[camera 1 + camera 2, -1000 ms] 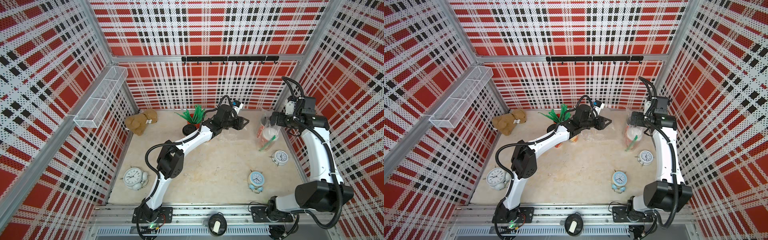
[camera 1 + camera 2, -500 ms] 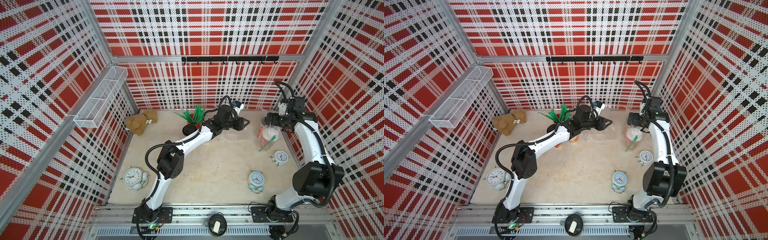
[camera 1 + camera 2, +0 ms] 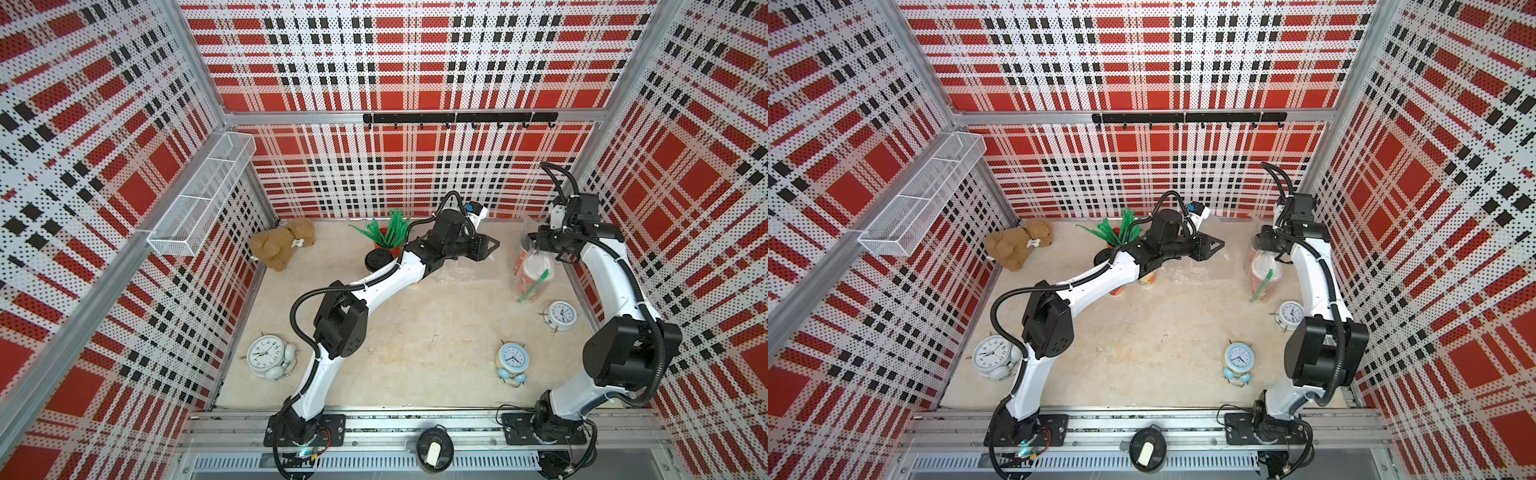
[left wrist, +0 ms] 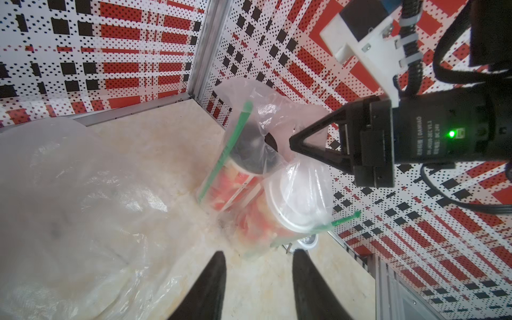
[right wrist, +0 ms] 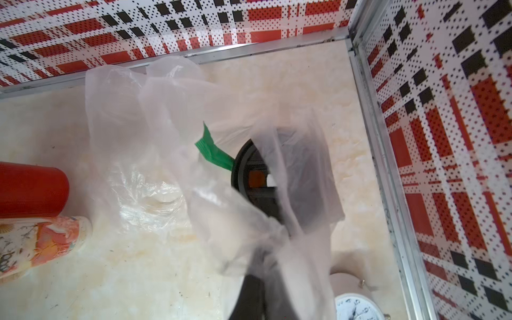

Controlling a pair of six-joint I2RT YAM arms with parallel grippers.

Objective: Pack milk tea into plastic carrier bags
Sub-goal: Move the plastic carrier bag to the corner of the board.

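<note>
A clear plastic carrier bag stands at the back right. It holds two milk tea cups, one black-lidded and one white-lidded, with green straws. My right gripper is shut on the bag's gathered top. A second, empty bag lies flat at mid-back. My left gripper hovers above it, open and holding nothing. Two more cups stand under my left arm, one also in the right wrist view.
A red cylinder of green straws stands at the back beside those cups. A teddy bear sits back left. Three alarm clocks stand around the floor. A wire basket and hook rail hang on the walls.
My right gripper has gone from open to shut on the top of the filled bag, and its arm has shifted. My left arm has stayed in place.
</note>
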